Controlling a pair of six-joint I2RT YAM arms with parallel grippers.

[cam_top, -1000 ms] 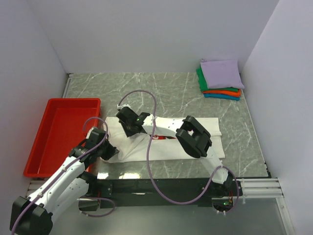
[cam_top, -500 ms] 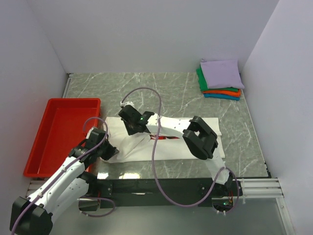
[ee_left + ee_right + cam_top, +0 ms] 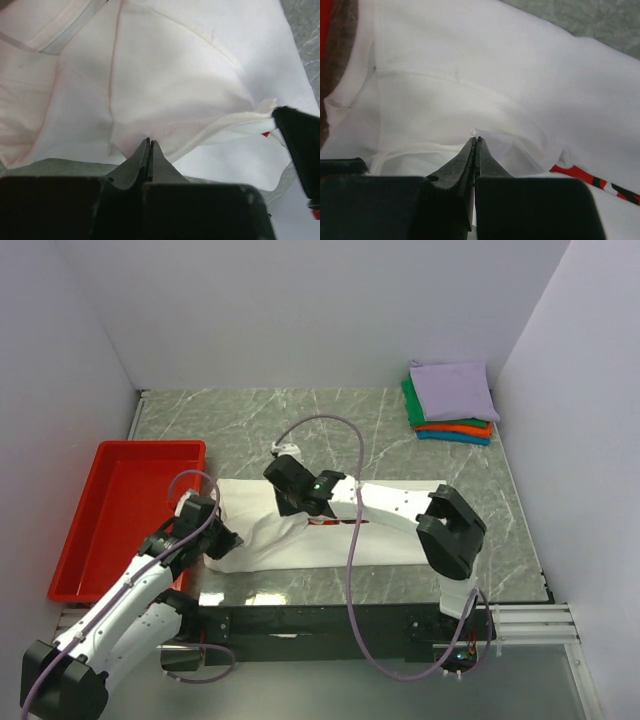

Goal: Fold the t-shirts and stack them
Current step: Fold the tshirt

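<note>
The white t-shirt [image 3: 340, 535] lies spread across the middle of the table, part of its red chest print [image 3: 580, 175] showing. My left gripper [image 3: 224, 540] is at the shirt's left edge, jaws shut on a pinch of white cloth [image 3: 149, 142]. My right gripper [image 3: 296, 507] reaches over the shirt's upper left part and is shut on a raised fold of the same cloth [image 3: 475, 140]. The right gripper's black finger [image 3: 300, 150] shows at the edge of the left wrist view. Folded lavender [image 3: 453, 388], green [image 3: 411, 400], orange [image 3: 455, 424] and teal [image 3: 455, 436] t-shirts are stacked at the back right.
A red plastic tray [image 3: 120, 515] sits on the left side of the marble table, close beside my left arm. White walls enclose the table on three sides. The right arm's elbow [image 3: 452, 532] hangs over the shirt's right end.
My right gripper has closed on the shirt's cloth and shifted to the right, its elbow swinging right too. The left gripper stays shut on the left edge, barely moved.
</note>
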